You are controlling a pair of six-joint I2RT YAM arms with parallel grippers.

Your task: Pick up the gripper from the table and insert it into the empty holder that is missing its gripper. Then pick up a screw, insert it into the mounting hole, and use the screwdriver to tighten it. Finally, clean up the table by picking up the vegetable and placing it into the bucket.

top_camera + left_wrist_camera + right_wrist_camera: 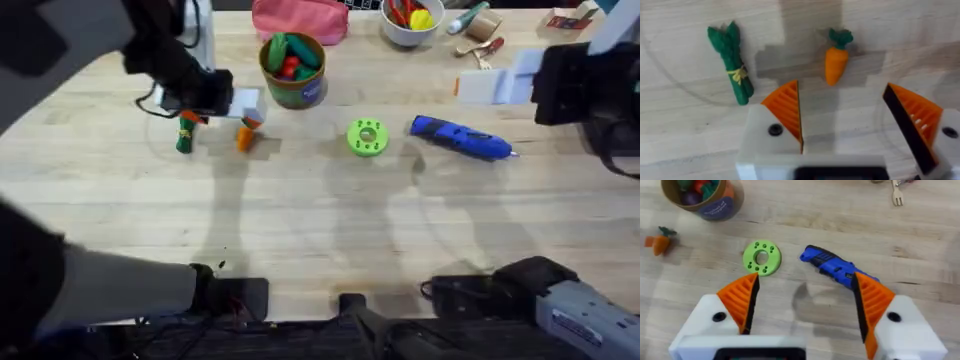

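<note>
Carrot [836, 61], the toy vegetable, lies flat on the desk [685, 130] just beyond the left jaws [842, 120], a little off the middle of their gap, leafy top pointing away from them. Those jaws stand wide apart with nothing between the orange ribbed pads [785, 107], and I'd judge they hang over it like that so they can drop straight down and close across the orange body. A green bundle tied with a yellow band [732, 65], asparagus by the look of it, lies well to one side of the jaws and looks like no part of the job.

Over on the other side, the right jaws [805, 305] are spread wide as well, holding nothing. Just past their fingertips lies the blue screwdriver [837, 267], angled on the desk, one end reaching to the nearer pad [872, 297]. Beside it sits a green disc [761, 257] with a ring of small holes, flat and apart from the tool.

Farther off stands the bucket [293, 70], upright, mouth open, already part-full of toy food; set close behind the carrot, it makes for a short carry. Its blue label [717, 207] carries pale writing I cannot read. Beyond it are a white bowl [410, 22] of toys and a pink pouch [300, 18].
</note>
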